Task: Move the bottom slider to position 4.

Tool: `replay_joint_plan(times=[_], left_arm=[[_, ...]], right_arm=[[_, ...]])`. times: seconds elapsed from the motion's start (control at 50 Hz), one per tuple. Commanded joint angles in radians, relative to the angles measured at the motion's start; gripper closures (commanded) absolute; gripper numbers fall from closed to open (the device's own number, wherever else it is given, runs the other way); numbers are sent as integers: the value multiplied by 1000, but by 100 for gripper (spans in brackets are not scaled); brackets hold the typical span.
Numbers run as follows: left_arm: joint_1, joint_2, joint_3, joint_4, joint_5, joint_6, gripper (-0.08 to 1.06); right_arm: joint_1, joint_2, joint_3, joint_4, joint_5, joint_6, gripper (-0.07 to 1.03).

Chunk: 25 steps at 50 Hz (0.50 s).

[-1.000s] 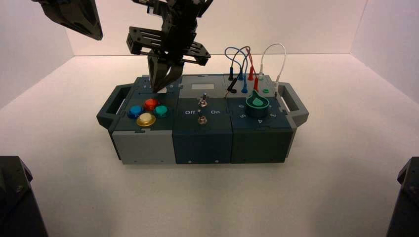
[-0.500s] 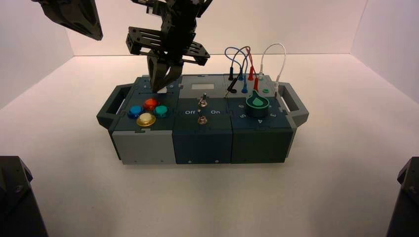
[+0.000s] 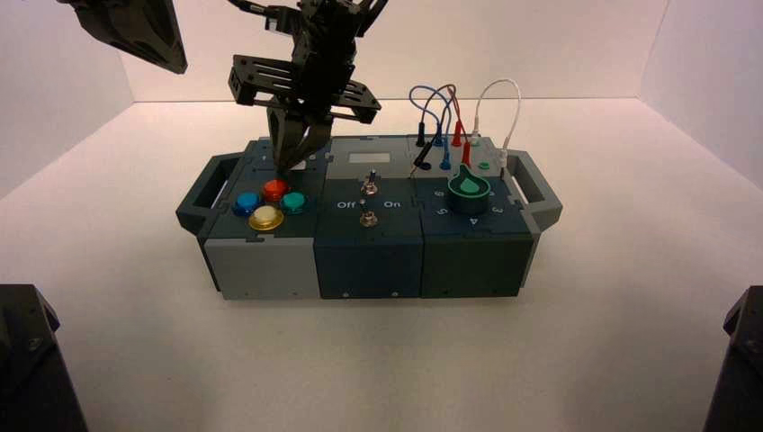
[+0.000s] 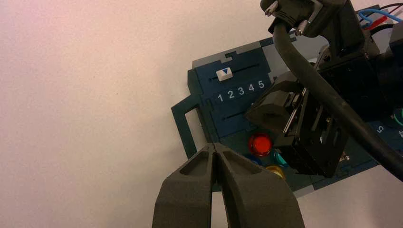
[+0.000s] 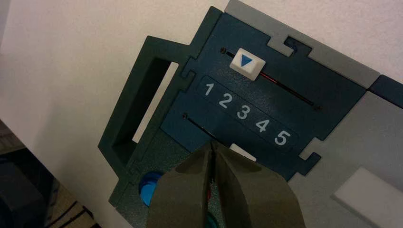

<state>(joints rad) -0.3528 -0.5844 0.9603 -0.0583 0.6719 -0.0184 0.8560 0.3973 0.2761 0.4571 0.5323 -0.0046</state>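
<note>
My right gripper (image 3: 288, 162) is shut and its tips (image 5: 212, 145) rest on the bottom slider's track at the box's back left corner. The bottom slider (image 5: 241, 152) shows only as a pale edge beside the fingers (image 5: 247, 190), below the digits 3 and 4. Position 4 (image 5: 262, 125) is a white digit in the 1-to-5 row, also seen in the left wrist view (image 4: 251, 87). The twin knob (image 5: 246, 62) with a blue triangle sits on the upper track near 1 and 2. My left gripper (image 4: 215, 147) is shut and empty, held high off the box's left.
The dark teal box (image 3: 369, 247) has round coloured buttons (image 3: 270, 205) in front of the sliders, two toggle switches (image 3: 368, 200) in the middle, a green dial (image 3: 468, 191) and wires (image 3: 450, 117) at the right. Handles (image 3: 200, 193) stick out at both ends.
My right gripper has shifted very slightly to the left over the slider panel. The left arm has not moved.
</note>
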Motion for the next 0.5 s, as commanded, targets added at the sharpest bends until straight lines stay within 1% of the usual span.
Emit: replay_joint_plan(times=[0.02,0.28,0.4,0.5], left_arm=[[3,-3,-32,3,-5,5,101],[3,5,-34,3,-5,5,101],[3,9,-34,3,-5,5,101],[3,9,-34,3,-5,6,101]], right_arm=[[0,-37,-21,2,-5,-2,99],[12,-103,2,2,-2,-2,99],[12,-137,17,2,0,-6,99],[12,-160,35,0,21,-8,99]])
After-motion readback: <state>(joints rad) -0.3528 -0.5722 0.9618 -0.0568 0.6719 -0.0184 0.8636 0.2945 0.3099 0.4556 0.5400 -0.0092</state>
